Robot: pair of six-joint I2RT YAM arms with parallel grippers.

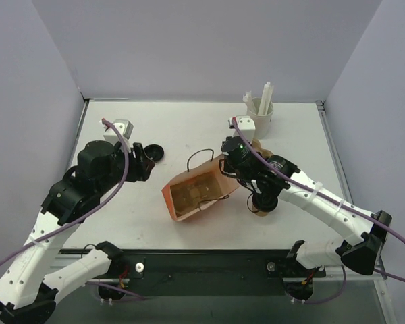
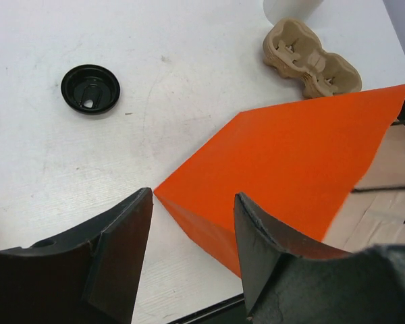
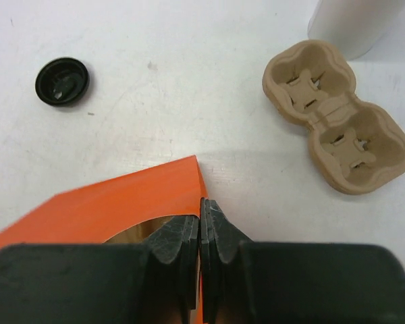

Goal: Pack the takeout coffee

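White worktop, with the right gripper (image 3: pixel 200 209) clamped on the bag (image 3: pixel 121 199) rim mid-worktop, the left gripper (image 2: pixel 192 196) fingers apart over its corner, and the coffee (image 1: pixel 256 211) barely showing beneath the right arm

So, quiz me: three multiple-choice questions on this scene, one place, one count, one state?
1. How many cup hollows has the pulp tray? A one, B two, C four.
2. The right jaws are: A wide open, B shut on the orange bag edge, C shut on the tray.
3. The loose black lid lies: A in the bag, B in the tray, C on the bare table.
Answers: B, two hollows side by side; B, the jaws pinch the bag's rim; C, it sits alone on the table.
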